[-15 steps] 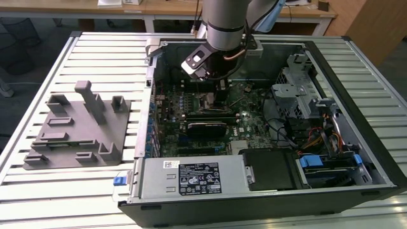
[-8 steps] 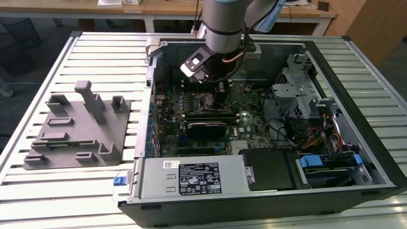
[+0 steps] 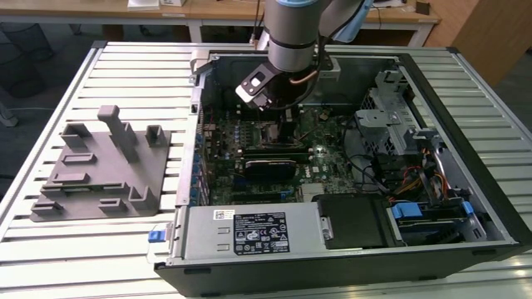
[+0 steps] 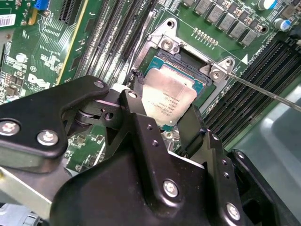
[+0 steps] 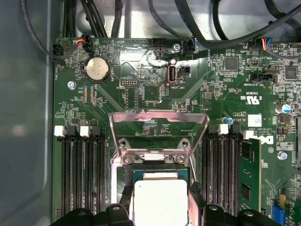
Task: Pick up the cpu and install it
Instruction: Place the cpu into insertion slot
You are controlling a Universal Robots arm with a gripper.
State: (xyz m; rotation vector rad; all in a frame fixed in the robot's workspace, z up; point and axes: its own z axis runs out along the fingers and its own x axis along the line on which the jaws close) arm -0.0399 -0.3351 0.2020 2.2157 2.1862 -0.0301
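Note:
The cpu (image 4: pixel 168 100), a flat square chip with a shiny silver top, sits between the black fingers (image 4: pixel 137 109) of my gripper (image 4: pixel 164 113), which is shut on its two sides. It hangs just over the open motherboard socket (image 4: pixel 188 63), whose metal load frame (image 5: pixel 158 127) is flipped up. I cannot tell whether the chip rests in the socket. In the first wrist view the cpu (image 5: pixel 160 201) lies over the socket below the raised frame. In the exterior view the arm (image 3: pixel 293 43) reaches down into the computer case (image 3: pixel 465 124).
A thin metal lever (image 4: pixel 263 90) sticks out beside the socket. Memory slots (image 5: pixel 82 174) flank it on both sides, with one module (image 5: pixel 249 174) fitted. A grey fixture block (image 3: pixel 99 168) with upright posts stands on the slatted table at the exterior view's left. Drive cage (image 3: pixel 390 124) and cables fill the case's right.

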